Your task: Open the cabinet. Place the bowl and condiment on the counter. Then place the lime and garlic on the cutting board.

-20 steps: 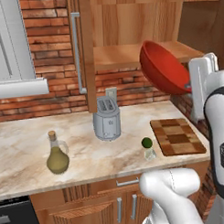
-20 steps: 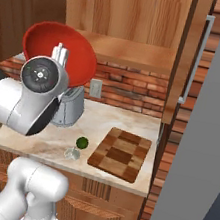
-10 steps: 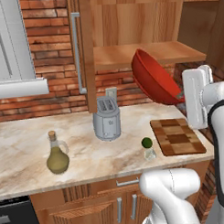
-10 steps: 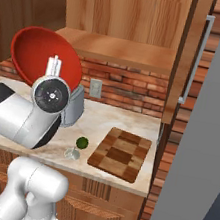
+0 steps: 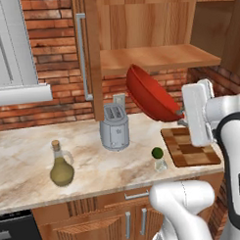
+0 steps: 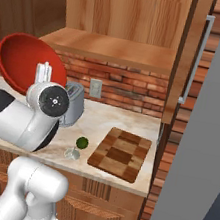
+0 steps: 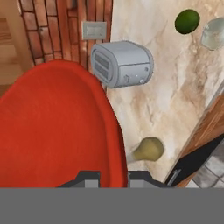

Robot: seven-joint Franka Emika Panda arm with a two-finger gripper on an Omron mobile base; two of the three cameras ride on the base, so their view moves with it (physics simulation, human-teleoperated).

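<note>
The wooden cabinet stands open, its shelf bare. My gripper is shut on the rim of the red bowl, which hangs tilted in the air above the counter, between the toaster and the cutting board. In the hand view the bowl looms large, its rim pinched between my gripper. The olive-green condiment stands upright on the counter at the left. The lime and the pale garlic lie side by side just left of the board.
A grey toaster stands at the back of the counter below the open cabinet door. A brick wall with an outlet runs behind it. A pale grey-white unit hangs at the left. The counter's front edge lies close to the garlic.
The arm has carried the bowl down and to the left, away from the cabinet shelf and lower over the counter. The other things have not moved.
</note>
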